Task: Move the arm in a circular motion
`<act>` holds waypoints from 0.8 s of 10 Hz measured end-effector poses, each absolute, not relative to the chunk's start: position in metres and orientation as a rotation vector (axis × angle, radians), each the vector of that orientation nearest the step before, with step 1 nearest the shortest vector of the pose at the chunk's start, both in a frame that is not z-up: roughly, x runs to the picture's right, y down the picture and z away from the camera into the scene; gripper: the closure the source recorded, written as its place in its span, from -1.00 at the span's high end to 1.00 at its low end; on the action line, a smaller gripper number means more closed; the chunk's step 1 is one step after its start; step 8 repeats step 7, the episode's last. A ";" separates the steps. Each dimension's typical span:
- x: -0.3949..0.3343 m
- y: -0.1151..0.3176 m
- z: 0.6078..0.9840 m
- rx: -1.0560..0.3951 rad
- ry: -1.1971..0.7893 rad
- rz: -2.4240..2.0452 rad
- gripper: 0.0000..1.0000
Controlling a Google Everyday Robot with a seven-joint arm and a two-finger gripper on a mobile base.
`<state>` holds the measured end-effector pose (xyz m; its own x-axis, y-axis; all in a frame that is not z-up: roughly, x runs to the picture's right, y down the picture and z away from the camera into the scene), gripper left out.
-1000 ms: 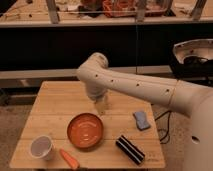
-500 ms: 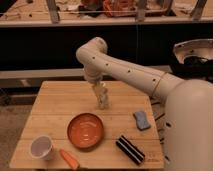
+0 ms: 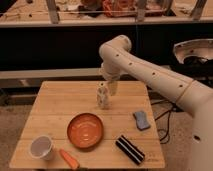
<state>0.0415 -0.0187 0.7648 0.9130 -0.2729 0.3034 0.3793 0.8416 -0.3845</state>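
White gripper (image 3: 107, 84) hangs low over the back middle of the wooden table (image 3: 55, 107), pointing down; cannot tell its state. The arm (image 3: 145, 75) rises from it to a bent elbow above the far edge, then runs down-right out of view. Orange bowl (image 3: 86, 131) sits just in front of the gripper. Blue sponge (image 3: 141, 120) to the right, black striped object (image 3: 129, 149) near the front right. White cup (image 3: 41, 147) front left, carrot (image 3: 68, 158) beside it.
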 end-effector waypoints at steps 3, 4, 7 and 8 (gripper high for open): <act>0.110 -0.006 0.764 -0.460 -0.208 -0.234 0.60; 0.136 0.005 0.762 -0.475 -0.185 -0.167 0.60; 0.169 0.055 0.748 -0.537 -0.130 -0.020 0.60; 0.169 0.055 0.748 -0.537 -0.130 -0.020 0.60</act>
